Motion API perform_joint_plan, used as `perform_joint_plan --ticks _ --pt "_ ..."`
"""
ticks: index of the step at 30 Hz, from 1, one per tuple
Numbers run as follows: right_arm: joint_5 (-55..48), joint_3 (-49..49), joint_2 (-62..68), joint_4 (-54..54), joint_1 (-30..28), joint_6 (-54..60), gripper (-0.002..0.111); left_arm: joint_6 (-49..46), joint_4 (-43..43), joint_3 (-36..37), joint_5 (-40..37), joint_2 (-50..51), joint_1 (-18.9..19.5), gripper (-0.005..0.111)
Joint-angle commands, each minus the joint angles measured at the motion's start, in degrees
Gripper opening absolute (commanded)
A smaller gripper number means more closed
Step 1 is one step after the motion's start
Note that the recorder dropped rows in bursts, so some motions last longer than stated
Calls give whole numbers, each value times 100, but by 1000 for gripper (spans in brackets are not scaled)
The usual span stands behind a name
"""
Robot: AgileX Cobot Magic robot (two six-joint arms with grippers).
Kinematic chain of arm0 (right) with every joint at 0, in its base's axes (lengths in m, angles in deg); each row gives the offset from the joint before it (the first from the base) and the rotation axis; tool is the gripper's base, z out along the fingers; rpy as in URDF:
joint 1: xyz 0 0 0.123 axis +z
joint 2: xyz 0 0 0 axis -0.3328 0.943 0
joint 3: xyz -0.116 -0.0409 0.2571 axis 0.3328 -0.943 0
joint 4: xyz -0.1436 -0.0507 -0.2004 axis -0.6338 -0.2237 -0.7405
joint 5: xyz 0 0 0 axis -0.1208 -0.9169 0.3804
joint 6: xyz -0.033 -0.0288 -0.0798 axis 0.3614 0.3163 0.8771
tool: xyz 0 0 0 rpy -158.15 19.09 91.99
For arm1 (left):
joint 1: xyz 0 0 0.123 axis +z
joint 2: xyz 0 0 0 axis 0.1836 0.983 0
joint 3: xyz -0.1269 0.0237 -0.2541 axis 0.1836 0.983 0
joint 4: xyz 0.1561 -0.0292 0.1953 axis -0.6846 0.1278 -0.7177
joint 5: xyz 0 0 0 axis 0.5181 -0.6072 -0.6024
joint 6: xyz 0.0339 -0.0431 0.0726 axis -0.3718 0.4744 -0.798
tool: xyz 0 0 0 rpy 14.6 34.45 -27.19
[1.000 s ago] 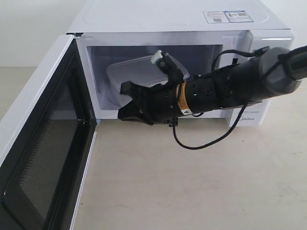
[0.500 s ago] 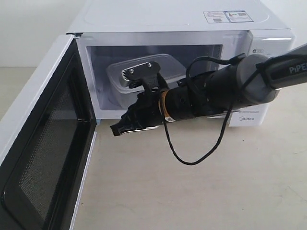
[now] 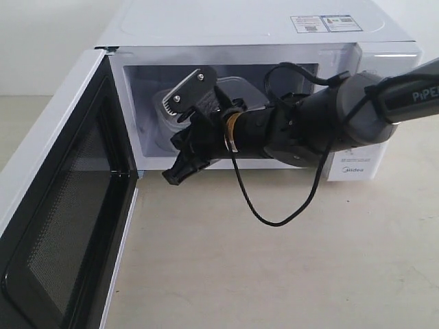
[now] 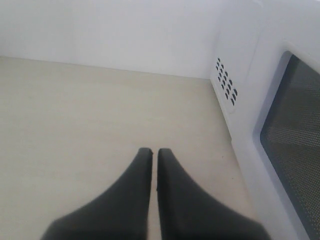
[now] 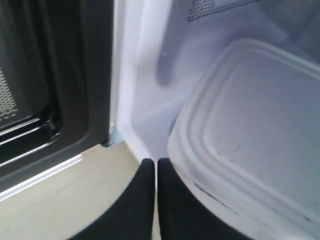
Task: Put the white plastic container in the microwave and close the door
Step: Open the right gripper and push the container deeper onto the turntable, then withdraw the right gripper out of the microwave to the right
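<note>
**Ops:** Where's the box, and how is it lying?

**Me:** The white plastic container (image 5: 260, 115) is inside the microwave (image 3: 206, 27), flat, lid up. From what I can see, its long axis runs side to side across the cavity (image 3: 137, 103). One rounded corner faces the opening on the hinge side.

**Ops:** Grippers?

**Me:** The right gripper (image 5: 151, 162) is pinched closed, fingers together with nothing between them. The left gripper (image 4: 151, 152) is the same, closed on nothing. It sits over bare table (image 4: 75, 110) beside the outer face of the door (image 4: 295, 145).

**Ops:** What can't you see?

**Me:** In the exterior view the right arm (image 3: 329, 123) covers most of the container, so only its left end and part of its back edge show. The arm also hides most of the control panel (image 3: 360, 171). The door is cut off at the lower-left frame edge.

**Ops:** Clearance?

**Me:** The door stands wide open to the left, black inner face toward the camera. The right arm lies across the cavity mouth, with its tips at the lower front lip near the hinge corner. They're just beside the container's near corner, and I can't tell if they touch it. A cable (image 3: 274, 219) loops down off the arm in front of the microwave. The table in front is open.
</note>
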Motion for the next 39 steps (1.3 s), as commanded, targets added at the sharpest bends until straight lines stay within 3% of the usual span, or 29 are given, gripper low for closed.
perform_joint_plan --ticks 1,6,17,23,28,33,35,39 --pt "-36 28 -46 1339 9 1298 0 -22 -19 20 8 -16 13 4" --pt "-13 28 -46 2413 9 2158 0 -22 -19 20 8 -16 13 4" --pt "-733 -371 -874 2276 638 2284 0 -22 -19 20 8 -16 13 4" --pt "-672 -1397 -2131 2326 995 1999 0 -22 -19 20 8 -16 13 4" --pt "-33 -2853 -3822 2337 1010 1311 0 -22 -19 20 8 -16 13 4" --pt "-695 -3672 -5072 2305 1010 850 0 -22 -19 20 54 -16 13 4" --pt "-609 -4059 -5627 2305 1010 843 0 -22 -19 20 475 -16 13 4" --pt "-774 -4576 -6758 2433 996 843 0 -22 -19 20 2190 -16 13 4"
